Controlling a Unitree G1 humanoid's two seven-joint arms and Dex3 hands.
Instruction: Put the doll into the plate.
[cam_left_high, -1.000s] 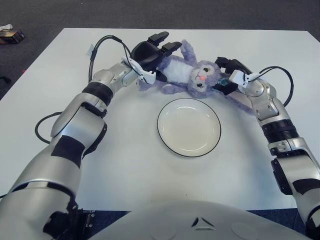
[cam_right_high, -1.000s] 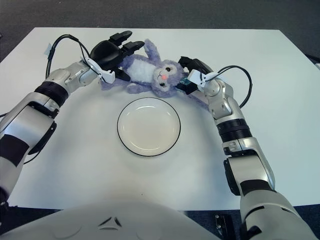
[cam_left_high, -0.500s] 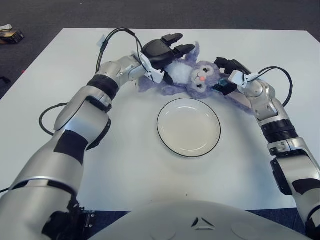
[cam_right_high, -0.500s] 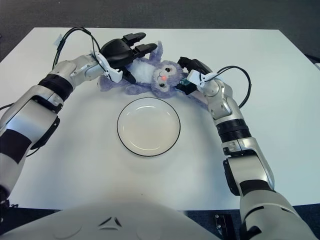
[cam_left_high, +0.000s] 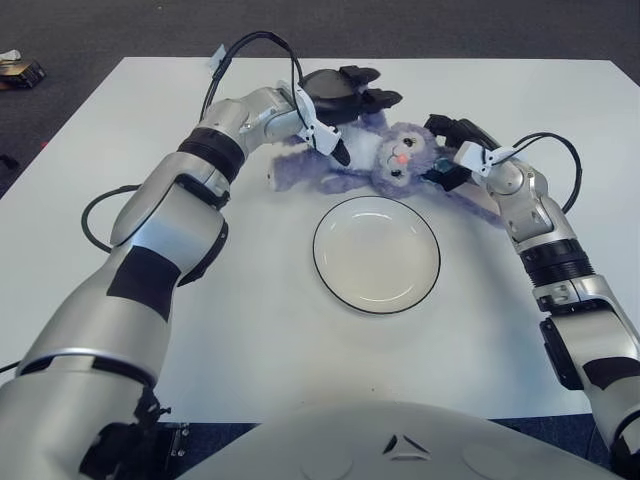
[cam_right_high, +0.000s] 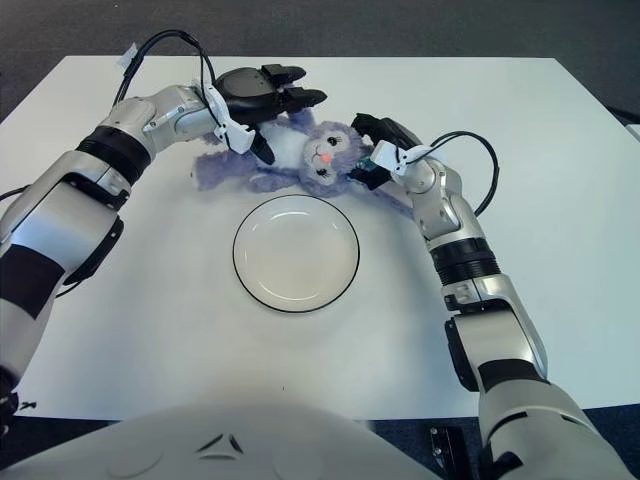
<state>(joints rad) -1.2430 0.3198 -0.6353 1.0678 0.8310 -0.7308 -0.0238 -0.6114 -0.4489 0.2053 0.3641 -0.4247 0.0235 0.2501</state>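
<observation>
The purple plush doll with a pink nose lies on the white table just beyond the plate, a white plate with a dark rim and nothing in it. My left hand hovers over the doll's body. Its fingers stretch over the far side and its thumb lies down across the belly, still spread. My right hand is at the right side of the doll's head, fingers curled onto it. A purple limb of the doll runs under that wrist.
The white table reaches well past the plate on all sides. Black cables loop off both forearms. A small object lies on the dark floor at the far left, off the table.
My left hand has swung right, from the doll's legs to above its torso, and its fingers have stayed spread. The doll has shifted slightly. The right hand has stayed put.
</observation>
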